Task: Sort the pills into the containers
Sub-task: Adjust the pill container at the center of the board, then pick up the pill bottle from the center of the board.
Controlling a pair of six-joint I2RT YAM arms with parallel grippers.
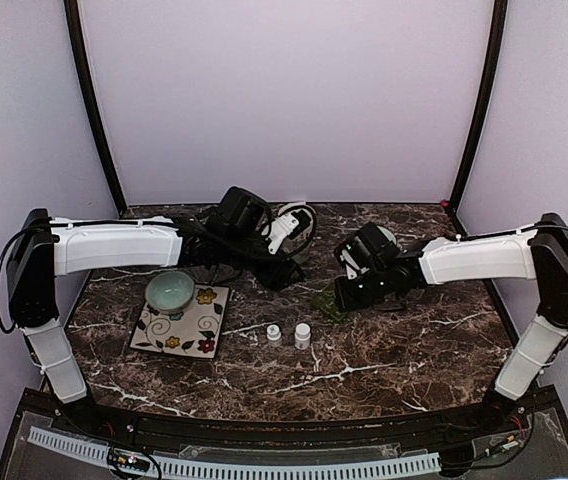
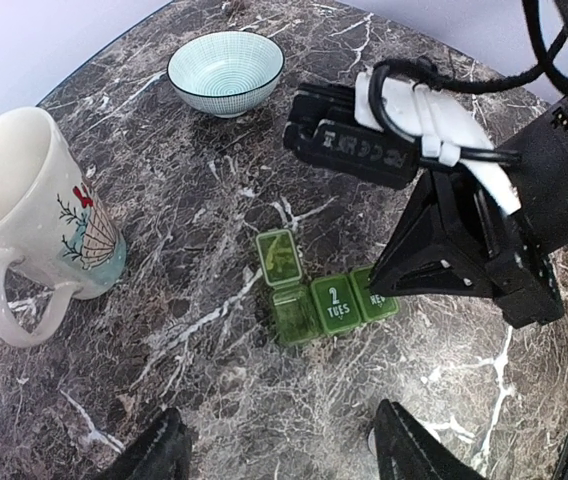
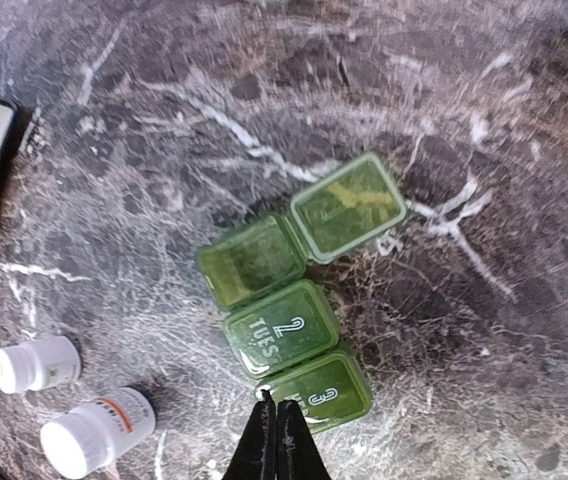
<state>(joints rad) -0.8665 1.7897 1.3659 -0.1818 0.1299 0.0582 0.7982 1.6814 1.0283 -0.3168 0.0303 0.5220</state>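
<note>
**Green pill box mid-table, one lid up; R gripper closed at lid 3**

Nearest the arm bases, 2 white bottles [image 1: 289, 335] stand side by side on the marble table [image 1: 414, 350]; R wrist cam shows both w/ white caps. Left of them is 1 flowered plate [image 1: 179, 328], seen from the top cam and partly from the R wrist cam, w/ 1 pale teal bowl [image 1: 170, 291] at its far corner.

Further back is the pill box [image 3: 289, 310]: 1 translucent green strip of 3 square compartments. The end lid is flipped open; the other 2 are shut, marked "2 TUES" and "3". That text is unreadable from the top cam.

R gripper [image 3: 272, 435] has its fingers pressed together, tips at the edge of lid 3; contact unclear. L gripper [image 2: 279, 455] hangs spread wide, holding nothing, above the table near the box.

The L wrist cam and top cam show 1 white mug [image 2: 34, 215], upright, well left of the box.
</note>
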